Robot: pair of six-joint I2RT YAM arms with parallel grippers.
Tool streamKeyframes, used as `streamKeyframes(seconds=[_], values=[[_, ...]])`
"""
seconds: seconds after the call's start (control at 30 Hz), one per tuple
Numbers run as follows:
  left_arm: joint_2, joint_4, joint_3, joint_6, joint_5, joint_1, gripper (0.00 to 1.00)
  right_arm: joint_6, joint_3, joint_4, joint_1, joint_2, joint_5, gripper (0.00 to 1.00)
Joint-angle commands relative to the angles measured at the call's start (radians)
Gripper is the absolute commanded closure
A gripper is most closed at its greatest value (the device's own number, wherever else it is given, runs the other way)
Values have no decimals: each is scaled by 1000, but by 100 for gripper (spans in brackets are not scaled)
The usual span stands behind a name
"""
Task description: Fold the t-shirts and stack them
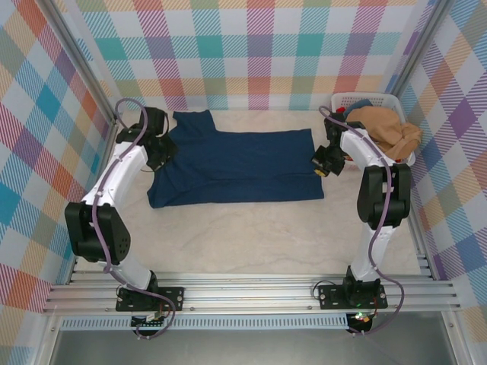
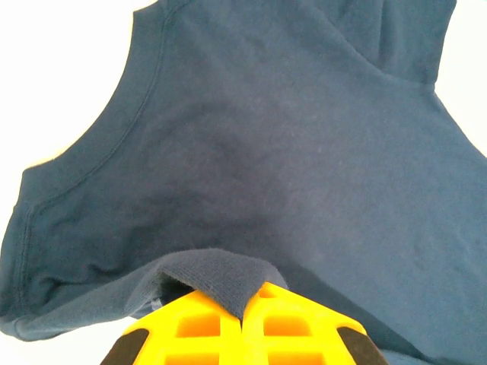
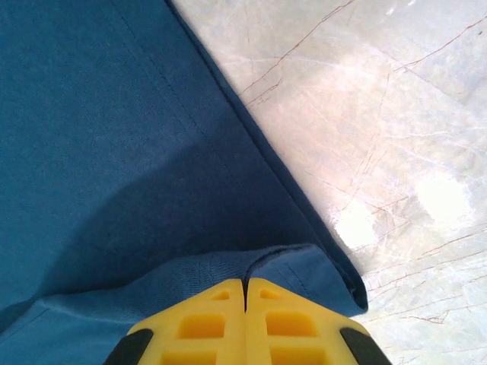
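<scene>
Checked walls [image 1: 259,46] ring your pale table [image 1: 251,236], with the navy t-shirt [image 1: 236,167] lying flat at mid-frame. Your left gripper [image 2: 242,313] is clenched on the shirt's left end and your right gripper [image 3: 244,293] pinches its right hem. The tan-orange t-shirt [image 1: 388,128] sits in the white basket [image 1: 358,99], upper right.

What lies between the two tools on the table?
The navy shirt, lying flat, spans the stretch from left tool to right tool, in the top view.
</scene>
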Motion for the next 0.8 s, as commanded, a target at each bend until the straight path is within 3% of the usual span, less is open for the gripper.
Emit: streamKeyframes(seconds=[0.0,0.77], values=[[43,13,64,56,-7,11,100,20,8,-28,-7,4,18,100],[275,-19,273,149,-41,21,100,25,65,-42,-8,49,20,100]])
